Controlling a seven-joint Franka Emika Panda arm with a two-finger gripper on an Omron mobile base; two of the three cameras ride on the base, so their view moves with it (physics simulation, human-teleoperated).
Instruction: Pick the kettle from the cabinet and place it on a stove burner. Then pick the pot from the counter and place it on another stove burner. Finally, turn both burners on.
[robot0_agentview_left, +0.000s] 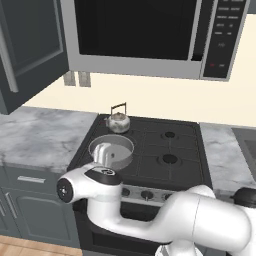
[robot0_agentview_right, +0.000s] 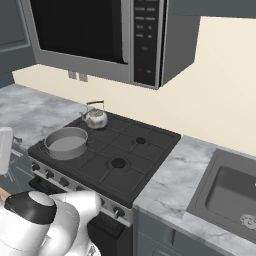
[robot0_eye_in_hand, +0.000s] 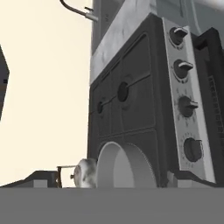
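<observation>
We are finding the pot (robot0_agentview_left: 111, 150) on the cooktop's front-left burner and the kettle (robot0_agentview_left: 119, 120) on the back-left. Our claw, spread wide and empty, is hovering off that front-left corner, with the knobs (robot0_eye_in_hand: 187, 106) lying along the front edge rightward.

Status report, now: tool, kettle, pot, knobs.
Tool open, holding nothing. Kettle on back left burner, pot on front left burner. Knobs in hand view, untouched; nothing blocking them.

Shiny metal kettle (robot0_agentview_left: 119, 121), veined marble counter (robot0_agentview_left: 40, 137)
</observation>
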